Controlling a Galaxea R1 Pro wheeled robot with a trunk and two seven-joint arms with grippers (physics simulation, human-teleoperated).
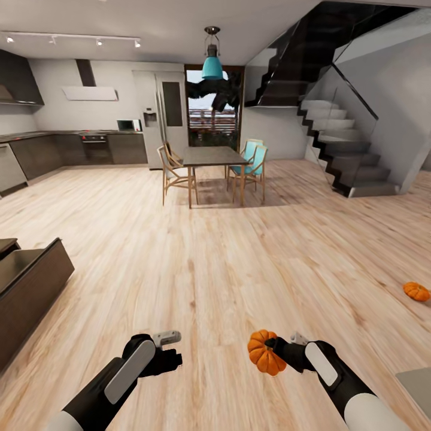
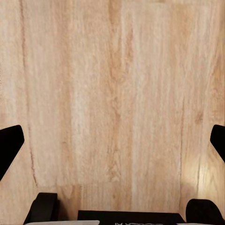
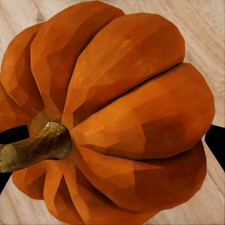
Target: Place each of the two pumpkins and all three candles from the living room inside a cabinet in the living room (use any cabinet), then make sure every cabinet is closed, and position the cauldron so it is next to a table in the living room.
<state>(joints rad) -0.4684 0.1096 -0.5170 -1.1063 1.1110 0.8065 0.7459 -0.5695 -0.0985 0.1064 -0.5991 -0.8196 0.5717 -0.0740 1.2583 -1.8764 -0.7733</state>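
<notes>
A wide light-wood plank floor stretches ahead, bare between the robot and a dark-topped dining table with wooden and turquoise chairs well ahead. A teal pendant lamp hangs above that table. A dark kitchen run lines the far left wall, and a dark staircase with a glass balustrade climbs at the right. At the left edge stands the long, low dark-brown wooden cabinet, one drawer pulled out. The corner of a pale grey surface shows at the lower right.

A second small ribbed orange pumpkin lies on the floor at the far right, well apart from both arms.

The right gripper has its jaws clamped on a small round ribbed bright-orange pumpkin, held clear above the floor; in the right wrist view the pumpkin sits between the dark fingertips, its brown stem pointing sideways.

The left gripper hangs over bare floor, its jaws spread wide with nothing between them; its black fingertips sit at opposite edges of the left wrist view.
</notes>
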